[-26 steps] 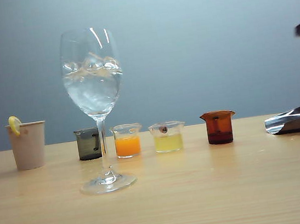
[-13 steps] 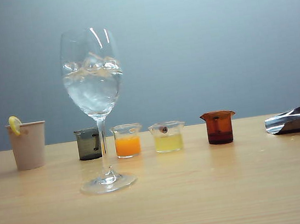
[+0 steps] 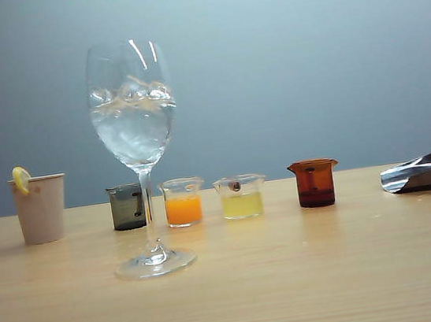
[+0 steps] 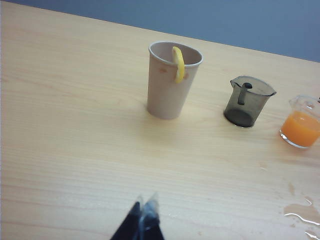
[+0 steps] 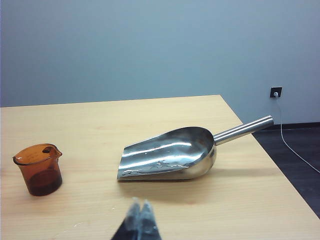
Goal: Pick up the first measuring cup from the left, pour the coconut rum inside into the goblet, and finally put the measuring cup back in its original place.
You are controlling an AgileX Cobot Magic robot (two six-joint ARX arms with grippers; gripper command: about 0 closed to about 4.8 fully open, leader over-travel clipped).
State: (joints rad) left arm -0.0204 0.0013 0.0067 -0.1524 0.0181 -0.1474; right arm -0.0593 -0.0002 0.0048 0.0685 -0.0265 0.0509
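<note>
The first measuring cup [image 3: 127, 207] is a small smoky grey cup standing upright on the table, partly behind the stem of the goblet [image 3: 132, 108]; it also shows in the left wrist view [image 4: 247, 101] and has a little liquid, the coconut rum, at its bottom. The goblet stands in front with ice cubes and clear liquid in its bowl. My left gripper [image 4: 145, 204] is shut with nothing in it, well short of the grey cup. My right gripper [image 5: 140, 205] is shut too, holding nothing, near a metal scoop. Neither gripper shows in the exterior view.
A beige paper cup with a lemon slice [image 3: 40, 208] stands far left. Cups of orange liquid [image 3: 183, 202], pale yellow liquid [image 3: 241, 196] and an amber cup [image 3: 314, 183] line up rightwards. A steel scoop [image 3: 427, 169] lies at the right. Some spilled liquid [image 4: 302, 212] wets the table.
A dark part of the right arm at the upper right edge of the exterior view has moved out of sight. The cups, goblet and scoop have not moved.
</note>
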